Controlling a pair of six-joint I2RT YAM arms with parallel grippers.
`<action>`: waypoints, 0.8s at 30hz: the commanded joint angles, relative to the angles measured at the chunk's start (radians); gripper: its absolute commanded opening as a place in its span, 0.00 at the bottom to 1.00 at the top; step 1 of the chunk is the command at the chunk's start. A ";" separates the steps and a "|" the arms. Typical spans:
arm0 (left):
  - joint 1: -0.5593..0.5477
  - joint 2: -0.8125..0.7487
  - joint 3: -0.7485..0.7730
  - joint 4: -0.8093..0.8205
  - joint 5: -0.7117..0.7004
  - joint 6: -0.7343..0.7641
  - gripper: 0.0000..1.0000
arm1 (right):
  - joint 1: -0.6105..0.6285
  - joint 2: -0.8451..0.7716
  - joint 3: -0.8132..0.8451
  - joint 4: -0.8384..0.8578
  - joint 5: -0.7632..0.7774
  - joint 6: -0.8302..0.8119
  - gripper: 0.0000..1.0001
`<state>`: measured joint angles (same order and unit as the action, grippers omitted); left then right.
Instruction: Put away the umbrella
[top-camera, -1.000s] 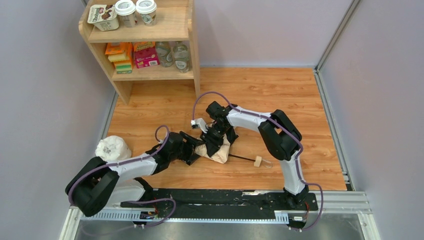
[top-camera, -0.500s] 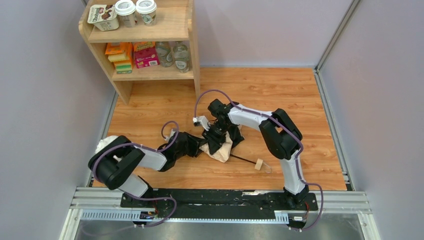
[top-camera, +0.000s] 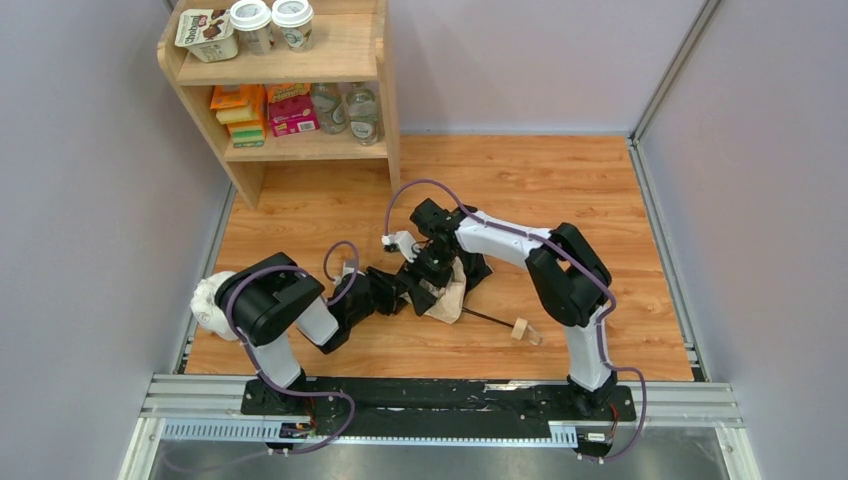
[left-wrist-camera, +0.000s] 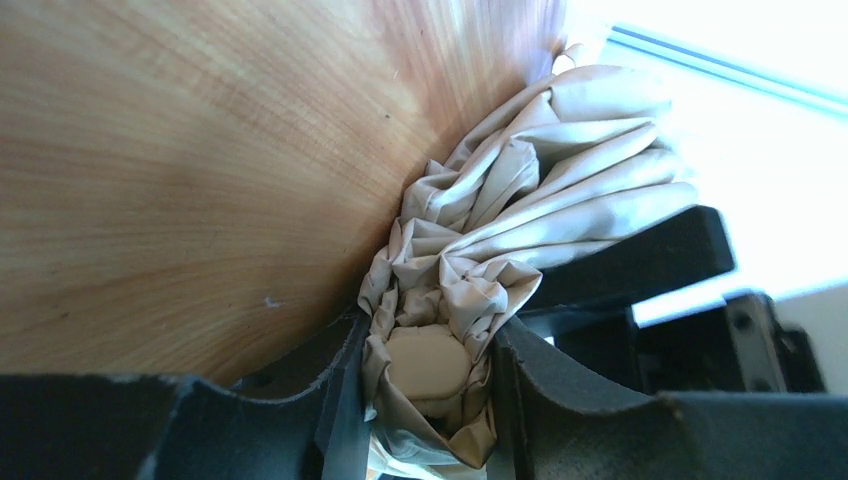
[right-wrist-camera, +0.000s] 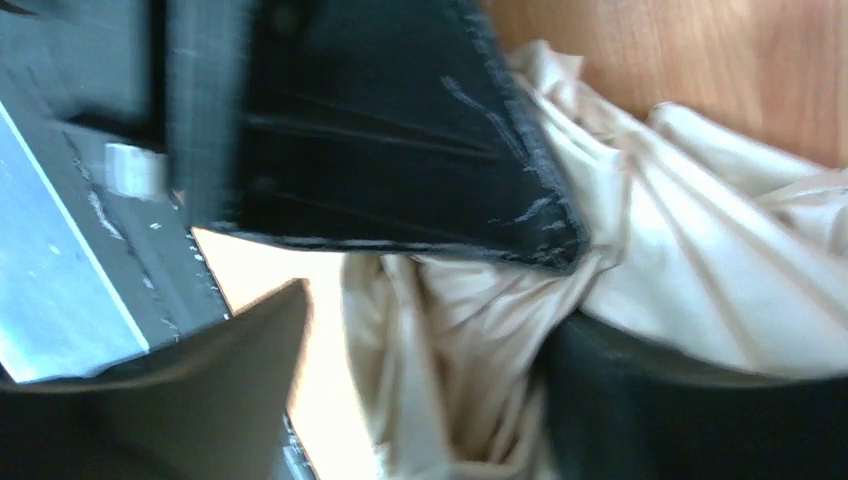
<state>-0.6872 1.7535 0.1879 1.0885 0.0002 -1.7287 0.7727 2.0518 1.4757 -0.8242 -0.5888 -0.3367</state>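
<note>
the left arm (top-camera: 272, 300) now sits folded closer, right gripper opening and left gripper (left-wrist-camera: 430, 372) clamping the umbrella (top-camera: 448, 300), likely bunching its canopy shut.

The umbrella (top-camera: 447, 297) has a pale beige canopy, a thin black shaft (top-camera: 488, 318) and a light wood handle (top-camera: 518, 329). The table (top-camera: 560, 190) is orange-brown with plank grain. The left arm (top-camera: 275, 300) and right arm (top-camera: 500, 238) are white and black with purple cables. At the table's left edge lies a white bag (top-camera: 207, 298). At its far left corner a pale wooden shelf (top-camera: 385, 90) holds orange and yellow boxes (top-camera: 240, 110) and a pink box (top-camera: 292, 115).
</note>
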 joint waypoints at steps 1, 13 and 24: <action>-0.015 0.098 -0.045 -0.260 0.016 0.015 0.00 | 0.039 -0.152 0.011 0.110 0.090 0.103 0.97; -0.014 0.020 -0.053 -0.286 0.050 0.015 0.00 | -0.179 -0.541 -0.153 0.233 0.512 0.594 1.00; -0.015 -0.091 -0.031 -0.460 0.069 0.024 0.00 | -0.489 -0.366 -0.262 0.419 0.393 1.204 0.92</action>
<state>-0.6941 1.6329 0.1925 0.9131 0.0631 -1.7630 0.3748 1.6047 1.2610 -0.5632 -0.1097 0.5503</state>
